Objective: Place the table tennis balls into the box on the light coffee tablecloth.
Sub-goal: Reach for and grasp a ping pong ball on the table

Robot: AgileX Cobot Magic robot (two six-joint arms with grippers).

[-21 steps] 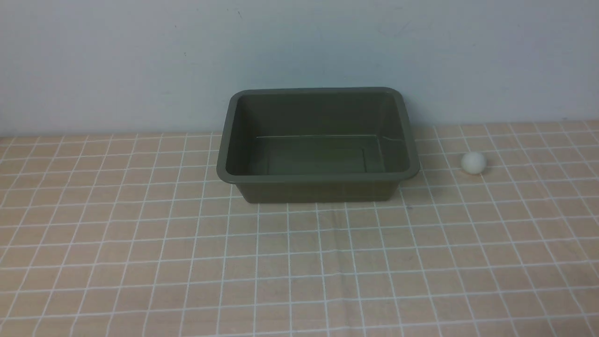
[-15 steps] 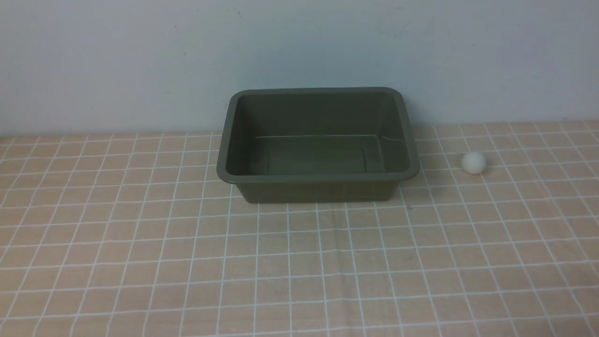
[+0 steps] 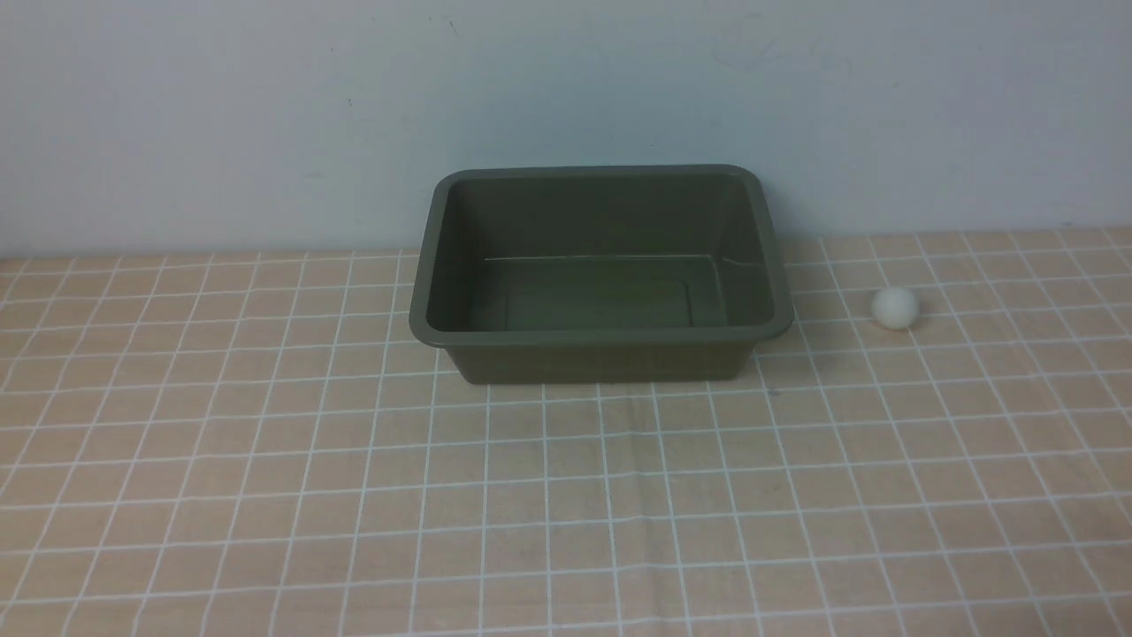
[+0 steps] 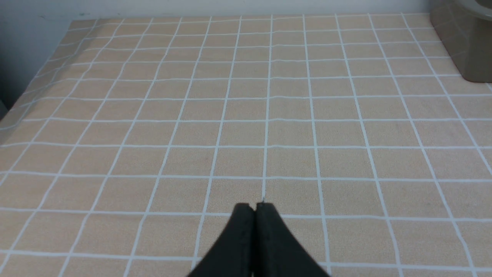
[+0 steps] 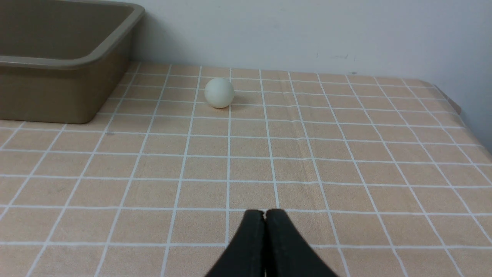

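A: Box (image 3: 601, 361). Position?

B: Olive-green, rectangular, upright on the cloth (image 3: 566, 495), set back near the pale wall (image 3: 566, 88). About centre in the front view, long side facing the robot. Flared rim, sloping walls.

A: Ball (image 3: 895, 307)?

B: One, white, matte. On the cloth to the right of the box, outside it. Near the box's right end but not touching; a strip of grid squares shows between them. It sits level with the box's near half.

A: Cloth?

B: Peach-tan with thin white grid lines. A faint crease runs toward the robot from below the box's front wall.

A: Left gripper (image 4: 255, 206)?

B: Seen only from its own wrist camera. Black fingers pressed together, tips meeting, nothing between them. It is low over bare cloth. One corner of the box shows far ahead and off to the side, well apart from the tips.

A: Right gripper (image 5: 265, 212)?

B: Same posture. Fingers together with only a hairline seam between them, holding nothing. Low over the cloth. The ball lies ahead of the tips, well apart, with several grid rows between. The box's right end shows beyond, beside the ball. The cloth's right edge shows on the far side.
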